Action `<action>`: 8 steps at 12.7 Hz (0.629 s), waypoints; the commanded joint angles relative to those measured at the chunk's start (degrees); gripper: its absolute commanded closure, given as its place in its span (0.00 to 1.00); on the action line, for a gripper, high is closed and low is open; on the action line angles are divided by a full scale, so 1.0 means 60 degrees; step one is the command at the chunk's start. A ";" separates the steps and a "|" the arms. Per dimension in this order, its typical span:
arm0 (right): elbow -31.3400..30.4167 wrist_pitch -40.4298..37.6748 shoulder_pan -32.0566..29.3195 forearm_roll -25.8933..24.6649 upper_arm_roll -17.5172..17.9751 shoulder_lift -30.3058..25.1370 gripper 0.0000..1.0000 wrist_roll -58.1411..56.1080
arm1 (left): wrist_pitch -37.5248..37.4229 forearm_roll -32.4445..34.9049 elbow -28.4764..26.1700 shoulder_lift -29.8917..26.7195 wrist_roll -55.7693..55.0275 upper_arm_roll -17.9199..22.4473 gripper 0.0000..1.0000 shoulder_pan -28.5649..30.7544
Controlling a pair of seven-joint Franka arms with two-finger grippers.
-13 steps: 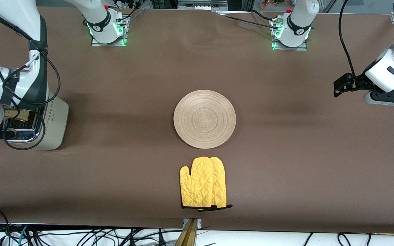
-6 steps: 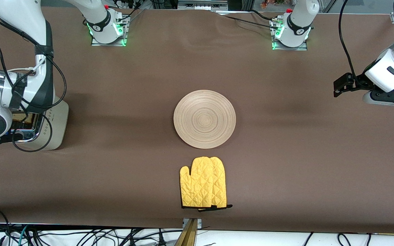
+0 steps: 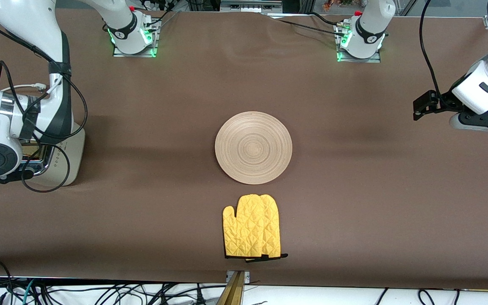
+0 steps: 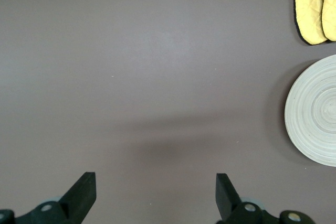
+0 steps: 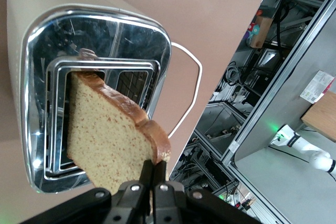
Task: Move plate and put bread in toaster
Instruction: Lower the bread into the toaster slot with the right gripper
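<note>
The right end effector (image 5: pixel 153 182) hangs over the toaster (image 3: pixel 67 146), which stands at the right arm's end of the worktop (image 3: pixel 354 190). Its fingers are pinched tight on one edge of the bread (image 5: pixel 113 135), gripping the crust, and the slice is tilted with its lower part in one of the toaster's slots. Only the right wrist view shows this; in the front view the right arm's wrist covers much of the end effector, the bread and the toaster's chrome top, leaving the cream side with its small diamond pattern in sight. The right wrist view also shows the toaster's white cord (image 5: pixel 191 90) looping on the worktop.

The left end effector (image 4: pixel 152 195) waits in the air over the bare worktop at the left arm's end, its fingers spread wide and holding nothing.

The plate (image 3: pixel 253 147) lies flat near the middle of the worktop, with nothing on it. A pair of yellow quilted oven mitts (image 3: pixel 252 226) lies just beside it, nearer to the front camera and toward that edge of the worktop, not touching it. The left wrist view shows only part of the plate and the mitts' tips.

No writing or brand can be read on any of these things.
</note>
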 commanded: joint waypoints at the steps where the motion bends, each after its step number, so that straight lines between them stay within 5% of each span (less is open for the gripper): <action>1: 0.0018 0.0074 0.0027 0.0403 -0.0023 0.0123 1.00 0.0362 | -0.0144 -0.0051 0.0077 -0.0061 0.0036 -0.0028 0.00 -0.0015; 2: 0.0033 0.0074 0.0027 0.0478 -0.0023 0.0138 0.93 0.0596 | -0.0144 -0.0051 0.0077 -0.0061 0.0036 -0.0028 0.00 -0.0015; 4: 0.0062 0.0074 0.0028 0.0813 0.0253 0.0138 0.00 0.0832 | -0.0144 -0.0051 0.0077 -0.0061 0.0036 -0.0028 0.00 -0.0015; 8: 0.0485 0.0060 0.0130 0.1603 0.0474 0.0065 0.00 0.1008 | -0.0144 -0.0051 0.0092 -0.0061 0.0051 -0.0028 0.00 -0.0015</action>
